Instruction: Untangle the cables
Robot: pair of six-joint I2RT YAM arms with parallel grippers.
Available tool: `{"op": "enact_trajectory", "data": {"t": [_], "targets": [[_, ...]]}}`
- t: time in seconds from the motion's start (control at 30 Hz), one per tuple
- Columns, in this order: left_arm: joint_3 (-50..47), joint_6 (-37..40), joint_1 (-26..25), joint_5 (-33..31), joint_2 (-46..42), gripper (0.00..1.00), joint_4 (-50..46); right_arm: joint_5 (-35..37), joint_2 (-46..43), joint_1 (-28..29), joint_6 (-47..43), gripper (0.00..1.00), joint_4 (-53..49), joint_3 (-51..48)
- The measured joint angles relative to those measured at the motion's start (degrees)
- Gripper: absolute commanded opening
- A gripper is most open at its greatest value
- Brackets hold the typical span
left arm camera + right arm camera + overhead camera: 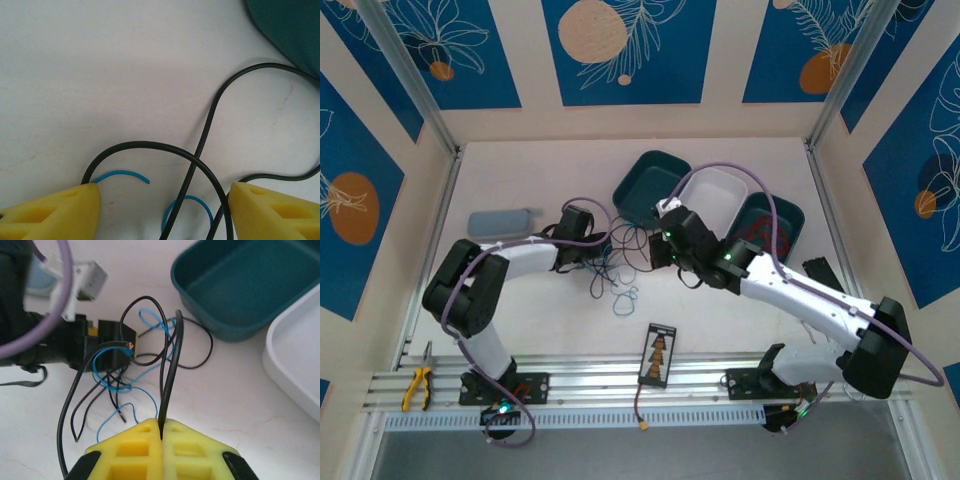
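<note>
Right gripper (162, 429) clamped on one black wire (170, 370); left gripper (164, 196) spread over the tangle.

From overhead I see the cables (618, 272), a loose knot of black and blue strands. They lie on the white table (520, 170) between my two arms, just on the near side of the dark teal tray (650, 185), which has a white tray (715, 195) beside it. On my right wrist camera the yellow fingers are pressed together, and the black wire rises out of the seam toward the tangle. On my left wrist camera the yellow fingers (55, 210) stand apart, with black loops and blue strands (120, 175) on the table between them.
</note>
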Motion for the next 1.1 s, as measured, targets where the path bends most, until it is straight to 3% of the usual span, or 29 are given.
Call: {"op": "enact_trajectory", "data": {"t": [0.67, 0.9, 1.1], "targets": [[0.2, 0.9, 0.6, -2.6, 0.2, 0.62, -0.7, 0.2, -5.8, -2.9, -7.5, 0.00, -2.3, 11.4], [-3.3, 1.6, 4.9, -4.7, -4.2, 0.63, -4.1, -0.1, -5.8, -5.9, -8.7, 0.00, -5.4, 17.3], [-5.9, 3.1, 8.0, -6.2, -10.7, 0.72, -8.7, -1.6, -4.7, -9.0, -8.5, 0.00, -8.2, 18.9]]}}
